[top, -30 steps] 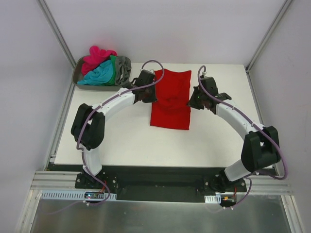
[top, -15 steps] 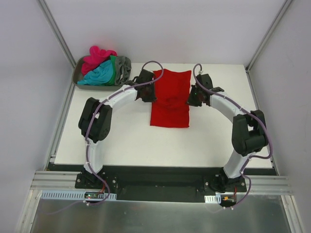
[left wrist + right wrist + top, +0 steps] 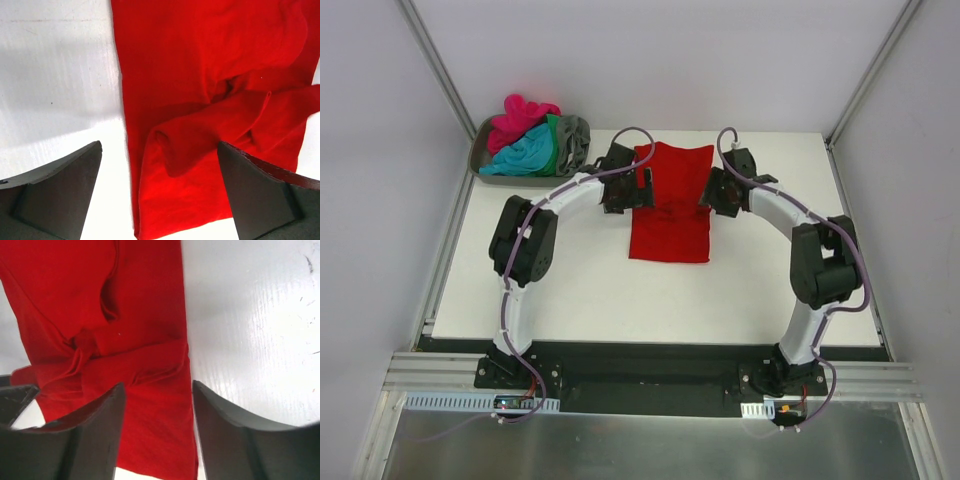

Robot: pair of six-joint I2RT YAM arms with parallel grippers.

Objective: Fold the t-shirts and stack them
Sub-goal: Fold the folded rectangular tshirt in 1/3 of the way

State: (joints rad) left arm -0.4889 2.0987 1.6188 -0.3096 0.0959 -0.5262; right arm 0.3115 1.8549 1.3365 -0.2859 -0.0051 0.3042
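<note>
A bright red t-shirt lies flat mid-table, folded into a long narrow rectangle, with bunched folds across its middle. My left gripper hovers over the shirt's left edge, and its jaws stand wide open with nothing held. My right gripper is over the right edge, also open and holding nothing. Other t-shirts are heaped at the back left: magenta-pink, teal-blue, green and grey.
The heap of shirts sits in a grey tray on the table's back left corner. White table spreads in front of the red shirt. Metal frame posts rise at the back corners.
Both grippers were shut at the red shirt's side edges and have now opened and let go. Both arms' elbows swung farther from the near edge. The shirt stays flat.
</note>
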